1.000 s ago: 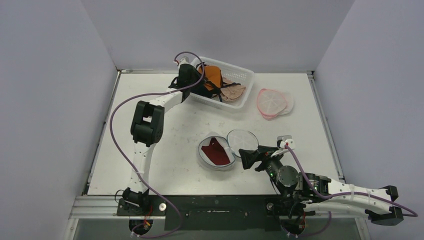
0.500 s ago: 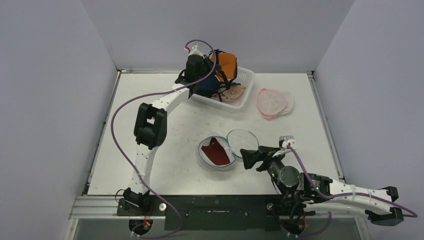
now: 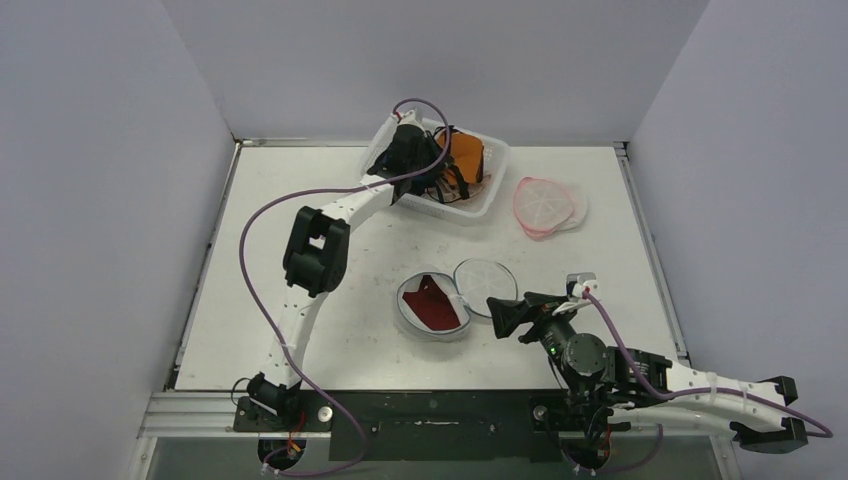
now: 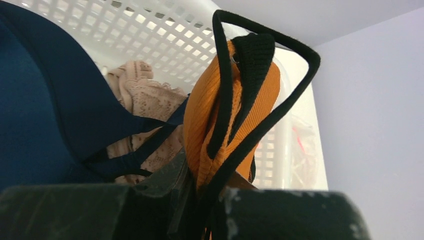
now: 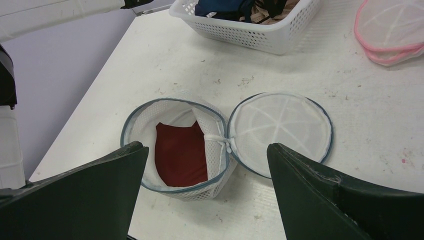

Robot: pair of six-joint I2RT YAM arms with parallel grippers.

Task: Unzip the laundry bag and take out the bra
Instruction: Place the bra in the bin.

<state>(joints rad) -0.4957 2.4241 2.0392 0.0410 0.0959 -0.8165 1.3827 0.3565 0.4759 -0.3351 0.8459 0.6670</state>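
Note rightward travel of left end effector [image 3: 410, 150] over the last second, from the left corner of white basket [image 3: 470, 206] to above its middle, with orange bra [image 3: 466, 158] carried along. Read left end effector as clamped on orange bra, with the black straps and orange cup pinched between the jaws and standing up directly ahead of them. Read right end effector [image 3: 503, 314] as spread wide and empty, hovering well above counter [image 3: 360, 345]. Locate laundry bag [image 5: 210, 135] just ahead of and below right end effector, already unzipped, with lid [image 5: 280, 130] folded flat to its right. Locate red bra [image 5: 180, 152], judged the item to remove, lying inside the bag and not yet gripped. Expect strap snagging on release, caused by loose loops hanging close to blue bra [image 4: 45, 110] and beige lace garment [image 4: 145, 95], both to the left of left end effector. Expect the light mesh bag to lift or slide along with red bra, caused by nothing pinning it down. Avoid pinching the inner mesh flap that overlaps the right side of red bra. Disregard pink-edged bag [image 3: 545, 205], far ahead and right of right end effector, well apart.
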